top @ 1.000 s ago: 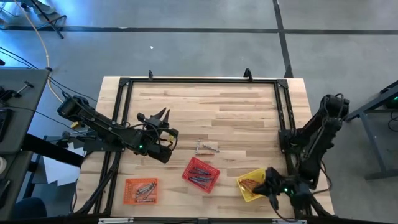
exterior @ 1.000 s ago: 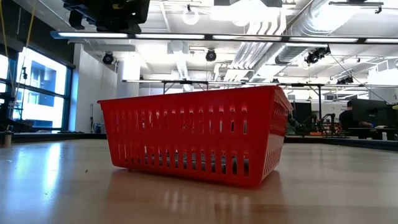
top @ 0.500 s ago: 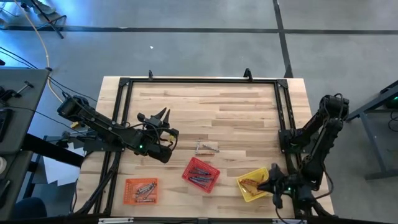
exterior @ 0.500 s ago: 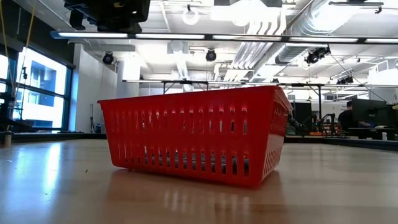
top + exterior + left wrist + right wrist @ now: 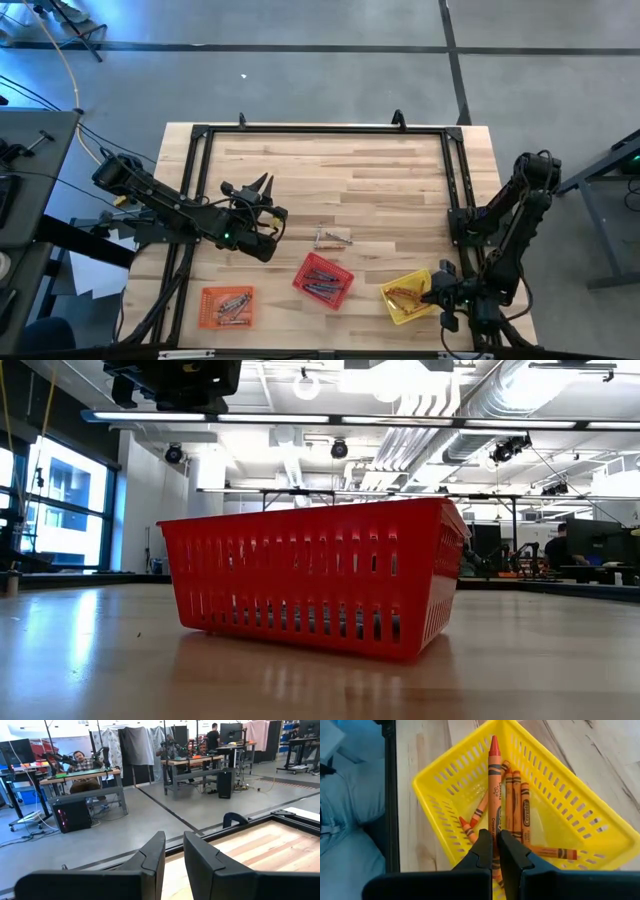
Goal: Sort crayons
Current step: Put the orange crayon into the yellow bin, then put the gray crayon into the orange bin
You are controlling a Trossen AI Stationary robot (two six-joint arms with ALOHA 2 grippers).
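My right gripper [image 5: 437,291] [image 5: 495,837] is shut on a reddish-orange crayon [image 5: 493,785] over the yellow basket [image 5: 404,302] [image 5: 445,795] at the near right. Several more orange crayons [image 5: 517,805] lie on that basket's floor. A few loose crayons [image 5: 332,238] lie on the wood at mid table. My left gripper [image 5: 259,184] [image 5: 173,851] hovers at mid left, its fingers a narrow gap apart, holding nothing. The red basket [image 5: 323,279] [image 5: 310,575] and the orange basket [image 5: 227,306] each hold crayons. My right gripper pinches the crayon's blunt end [image 5: 493,826] between its two fingers. The crayon lies along the fingers, its pointed tip [image 5: 493,741] away from the gripper. The fingers slant down from the table's right side. The crayon is above the ones lying in the yellow basket.
A black frame [image 5: 320,130] runs around the wooden table top. The three baskets stand in a row along the near edge. The far half of the table is bare wood [image 5: 350,170]. People and workbenches show in the room beyond in the left wrist view [image 5: 85,762].
My right gripper has drawn back a little toward the table's right edge, staying over the yellow basket's right end.
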